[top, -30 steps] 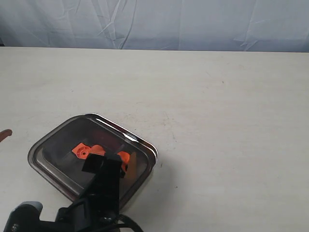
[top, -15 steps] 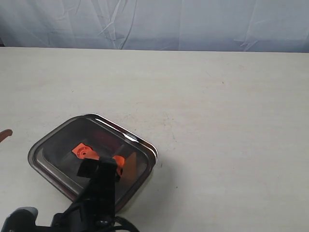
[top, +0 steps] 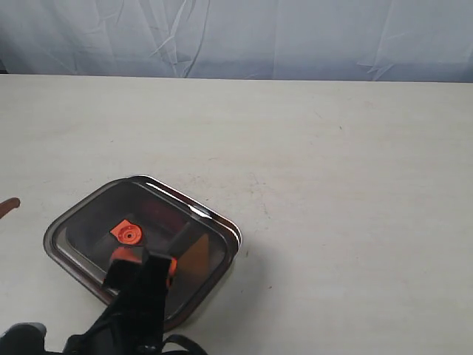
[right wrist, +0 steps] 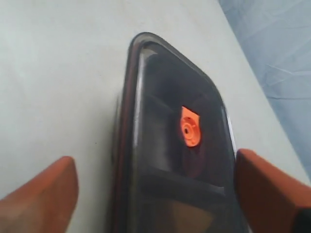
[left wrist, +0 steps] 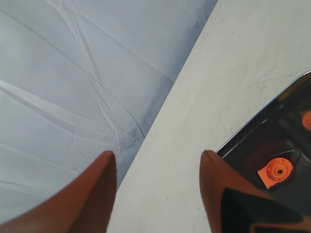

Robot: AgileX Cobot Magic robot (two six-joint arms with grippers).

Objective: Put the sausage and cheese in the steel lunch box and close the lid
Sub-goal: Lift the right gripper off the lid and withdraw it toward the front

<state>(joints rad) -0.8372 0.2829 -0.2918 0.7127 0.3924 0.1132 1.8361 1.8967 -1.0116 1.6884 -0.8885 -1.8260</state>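
My wrist views show my right gripper (right wrist: 154, 162) and left gripper (left wrist: 158, 154) spread apart; the lid (top: 89, 237) covers the steel lunch box (top: 230, 231), long axis far-left to near-right.

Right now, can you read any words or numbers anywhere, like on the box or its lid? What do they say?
No text to list: nothing can be read in any view.
The dark lid is plain, and its orange valve shows no letters that I can make out.
The steel lunch box rim, the table and the cloth behind carry no writing, numbers or signs.
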